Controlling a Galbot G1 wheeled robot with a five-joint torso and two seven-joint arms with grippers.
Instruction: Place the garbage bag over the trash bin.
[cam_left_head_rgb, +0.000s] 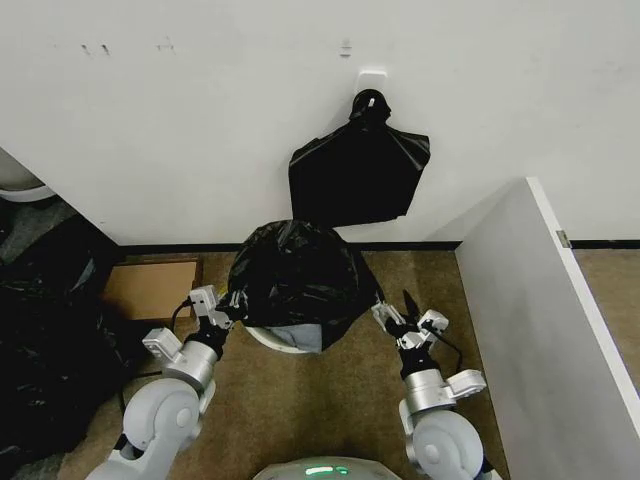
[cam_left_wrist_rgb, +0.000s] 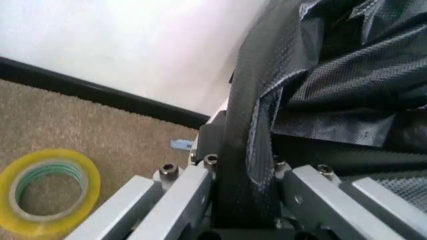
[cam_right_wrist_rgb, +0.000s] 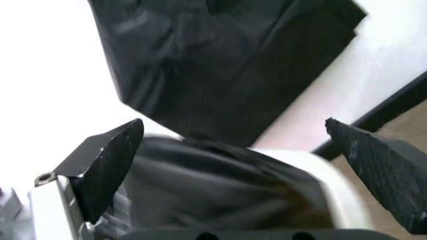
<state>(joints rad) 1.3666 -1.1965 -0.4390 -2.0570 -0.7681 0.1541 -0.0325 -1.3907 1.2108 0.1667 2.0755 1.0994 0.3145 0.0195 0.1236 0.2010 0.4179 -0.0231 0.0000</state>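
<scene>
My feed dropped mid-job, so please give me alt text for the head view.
The garbage bag is draped over the trash bin, with the left claw shut on its edge and the right claw open beside it. A squarish black bag hangs on the white wall behind.

Open right hand (cam_right_wrist_rgb: 233, 150) (beside bagged bin (cam_right_wrist_rgb: 340, 200))

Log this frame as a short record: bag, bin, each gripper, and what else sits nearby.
bag: black garbage bag draped over the bin, covering most of it
bin: white trash bin, rim showing at the near side below the bag
left gripper: at the bag's left edge, shut on a fold of the bag
right gripper: at the bag's right side, open, apart from the plastic
wall: knotted black bag hanging above the bin
floor: yellow tape roll on carpet; cardboard left of the bin
</scene>
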